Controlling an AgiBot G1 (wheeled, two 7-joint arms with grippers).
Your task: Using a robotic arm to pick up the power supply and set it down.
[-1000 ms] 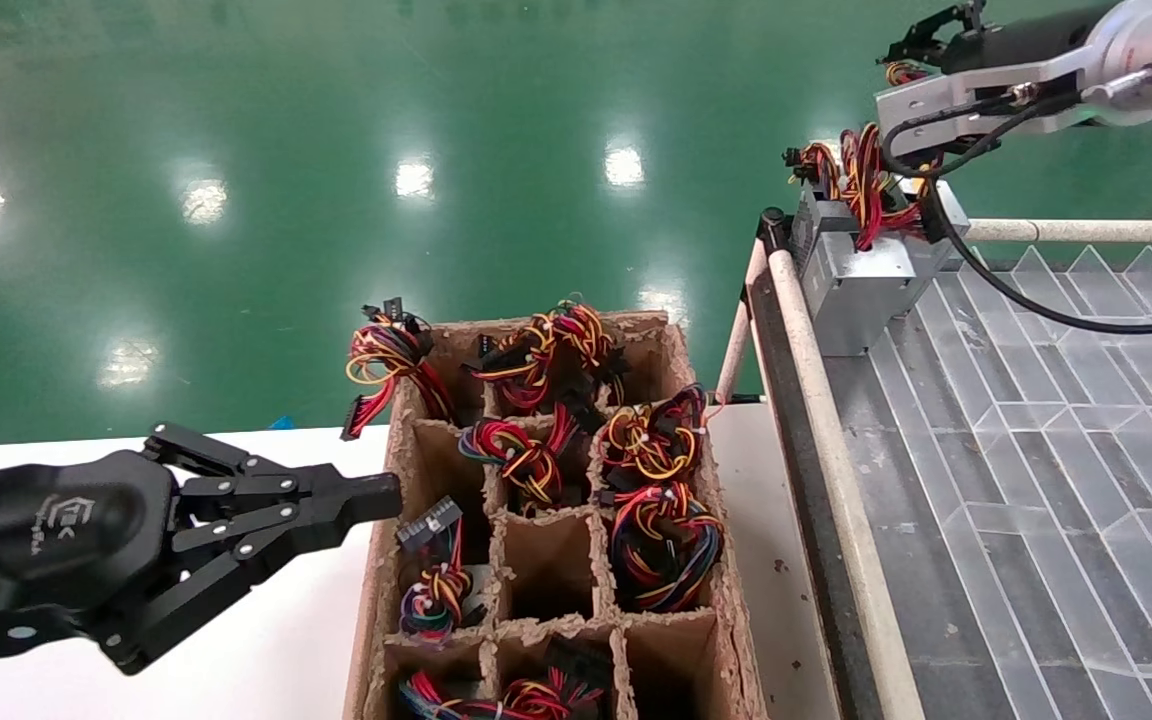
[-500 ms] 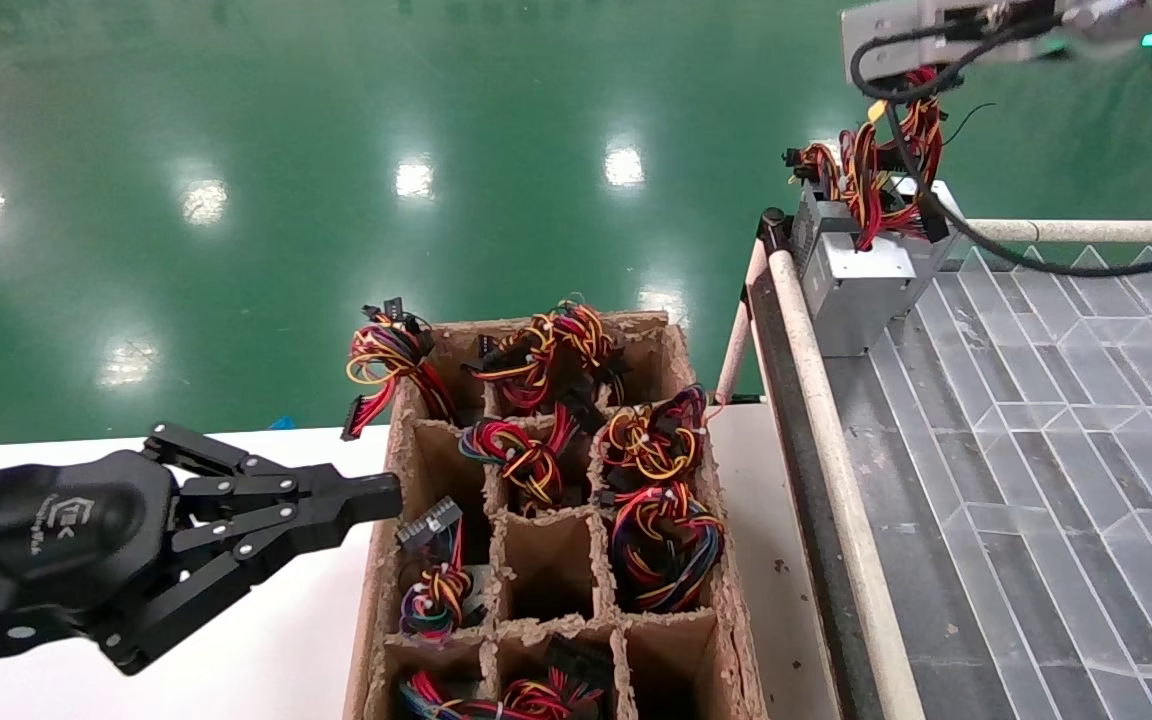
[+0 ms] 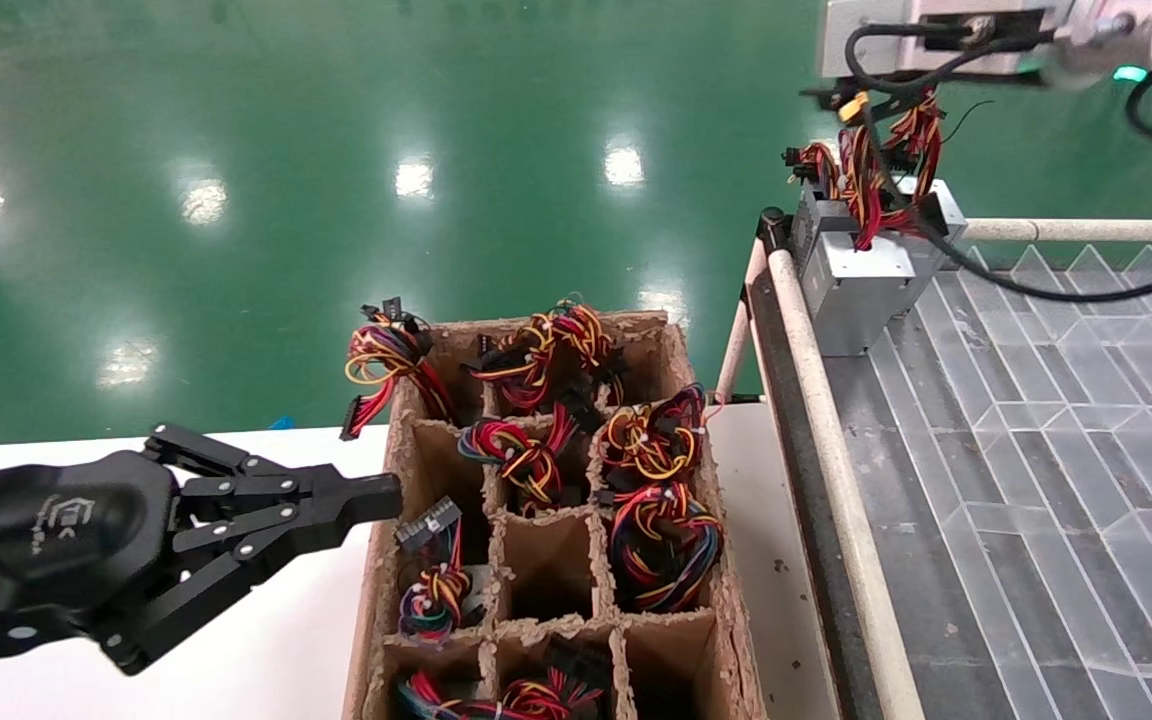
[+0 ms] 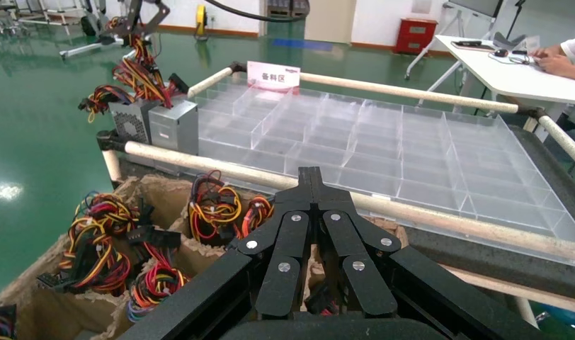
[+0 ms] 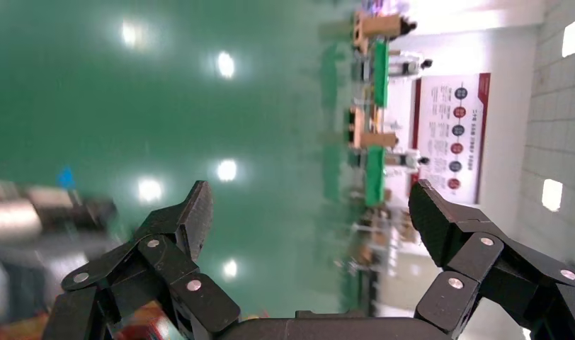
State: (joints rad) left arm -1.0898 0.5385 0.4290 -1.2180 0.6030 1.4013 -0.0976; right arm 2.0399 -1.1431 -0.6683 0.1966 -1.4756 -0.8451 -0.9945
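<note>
Since a second ago the right arm has gone up off the power supply [image 3: 861, 275], so now only its grey camera block [image 3: 921, 35] and cables show along the top edge of the head view. The right gripper [image 5: 309, 205] has its fingers [image 5: 182, 216] spread wide with nothing between them, just green floor behind. That power supply sits on the far left corner of the clear-divider tray [image 3: 1036, 430], right against the padded rail [image 3: 816, 390], wires [image 3: 871, 170] sticking up. The left gripper [image 3: 381, 497] hasn't budged, fingers pinched together, empty, tips right at the edge of the cardboard crate [image 3: 376, 600] full of wire bundles, over the white table [image 3: 276, 650].
</note>
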